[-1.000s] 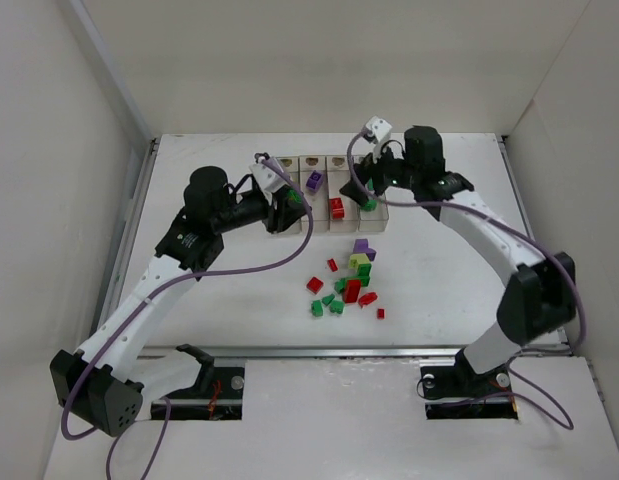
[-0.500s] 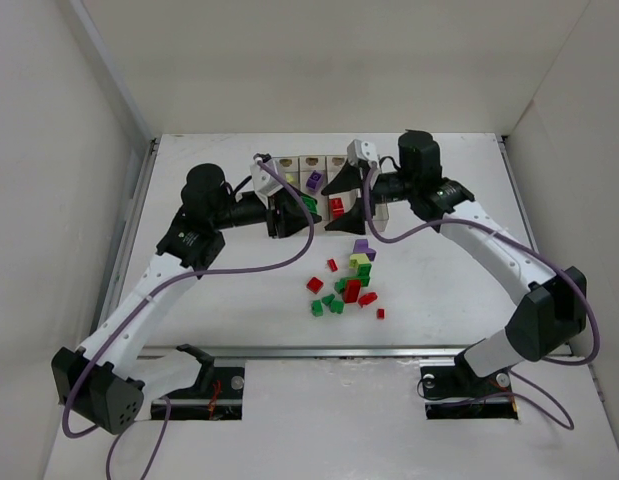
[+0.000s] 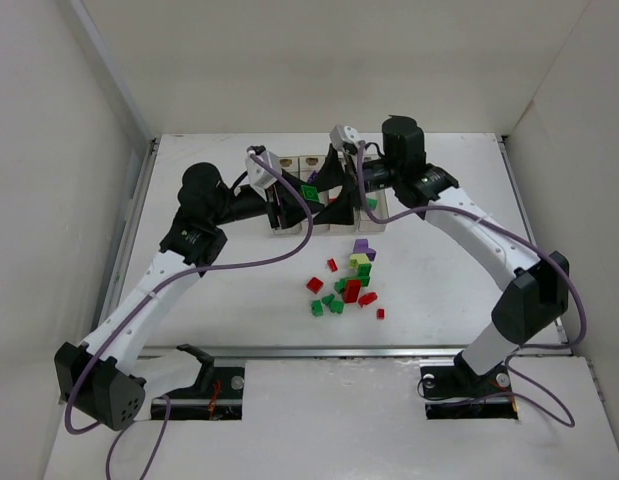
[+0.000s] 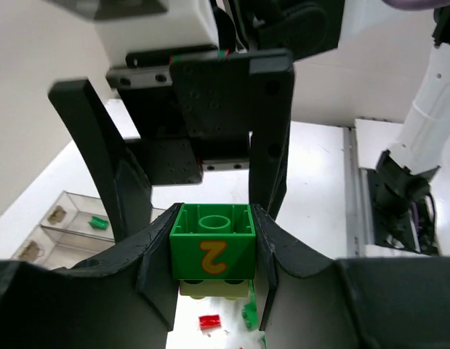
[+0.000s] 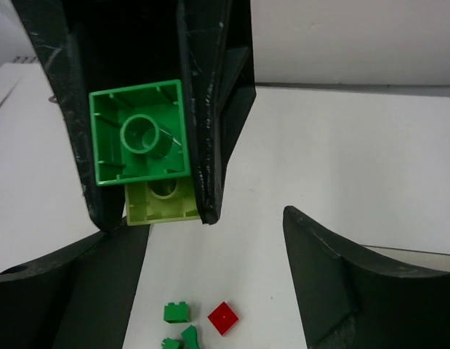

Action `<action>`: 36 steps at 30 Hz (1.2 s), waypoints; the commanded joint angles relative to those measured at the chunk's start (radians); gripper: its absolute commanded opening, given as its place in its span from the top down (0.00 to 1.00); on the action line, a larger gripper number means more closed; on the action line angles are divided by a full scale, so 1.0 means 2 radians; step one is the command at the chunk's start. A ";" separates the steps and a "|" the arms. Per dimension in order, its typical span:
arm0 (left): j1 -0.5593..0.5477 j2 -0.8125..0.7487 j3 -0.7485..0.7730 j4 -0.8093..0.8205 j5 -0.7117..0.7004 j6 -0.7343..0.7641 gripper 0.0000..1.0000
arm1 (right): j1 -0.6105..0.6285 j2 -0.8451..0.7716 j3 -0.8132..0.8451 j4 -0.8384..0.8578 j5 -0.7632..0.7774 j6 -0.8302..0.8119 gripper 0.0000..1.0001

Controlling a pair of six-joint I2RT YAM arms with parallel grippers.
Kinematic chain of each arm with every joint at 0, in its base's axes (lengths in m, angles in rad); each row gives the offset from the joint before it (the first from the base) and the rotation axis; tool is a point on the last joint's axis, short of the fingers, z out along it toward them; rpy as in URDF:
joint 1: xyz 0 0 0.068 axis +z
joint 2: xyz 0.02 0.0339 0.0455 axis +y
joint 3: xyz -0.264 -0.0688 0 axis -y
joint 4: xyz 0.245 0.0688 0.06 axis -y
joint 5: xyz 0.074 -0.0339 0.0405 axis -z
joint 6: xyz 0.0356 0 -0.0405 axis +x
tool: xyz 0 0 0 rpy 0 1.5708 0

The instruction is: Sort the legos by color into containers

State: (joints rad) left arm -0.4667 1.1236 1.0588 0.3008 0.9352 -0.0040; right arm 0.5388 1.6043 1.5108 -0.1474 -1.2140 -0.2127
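High above the containers (image 4: 61, 227), the left pincer (image 3: 299, 198) pinches a green brick (image 4: 212, 241) marked with a yellow 2. A pale yellow-green brick (image 4: 214, 289) sits flush against it, between the same two fingers. The right pincer (image 3: 334, 190) faces this pair from the opposite side of the containers. Its jaws are spread wide, pointed toward the bricks and not touching them. Inside one bin of the containers lies a small green piece (image 4: 99, 222). The loose legos (image 3: 349, 285) lie clustered on the tabletop (image 3: 439, 290), near the containers on the side toward the arm bases. Red, green, purple and yellow-green ones are mixed together, with a few red ones at the edges of the cluster.
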 commanded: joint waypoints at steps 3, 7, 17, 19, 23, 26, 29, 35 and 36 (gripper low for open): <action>0.002 -0.020 -0.012 0.058 -0.047 0.013 1.00 | 0.007 0.012 0.028 0.056 -0.018 0.069 0.23; 0.002 -0.024 -0.012 0.058 -0.069 0.017 1.00 | 0.007 0.012 0.033 0.086 -0.023 0.089 0.23; 0.002 -0.029 -0.029 0.090 -0.101 -0.044 1.00 | 0.007 0.012 0.038 0.108 -0.027 0.114 0.44; 0.002 -0.029 -0.029 0.097 -0.096 -0.064 1.00 | 0.007 0.012 0.038 0.117 -0.023 0.128 0.51; 0.002 -0.029 -0.029 0.106 -0.096 -0.085 1.00 | 0.007 0.007 0.028 0.138 -0.023 0.142 0.65; -0.003 -0.029 -0.029 0.106 -0.091 -0.085 1.00 | 0.007 0.007 0.017 0.158 -0.018 0.151 0.74; -0.003 -0.029 -0.033 0.106 -0.079 -0.085 0.93 | 0.007 -0.004 0.012 0.173 -0.014 0.158 0.81; -0.003 -0.033 -0.038 0.096 -0.074 -0.070 0.48 | 0.002 -0.019 -0.026 0.205 0.003 0.169 1.00; -0.003 -0.033 -0.038 0.096 -0.070 -0.066 0.46 | 0.002 -0.024 -0.026 0.219 0.003 0.178 1.00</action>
State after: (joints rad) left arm -0.4580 1.0840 0.9901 0.4580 0.7273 -0.1387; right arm 0.5438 1.6089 1.4677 0.1516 -1.2377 0.1062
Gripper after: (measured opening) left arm 0.528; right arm 0.429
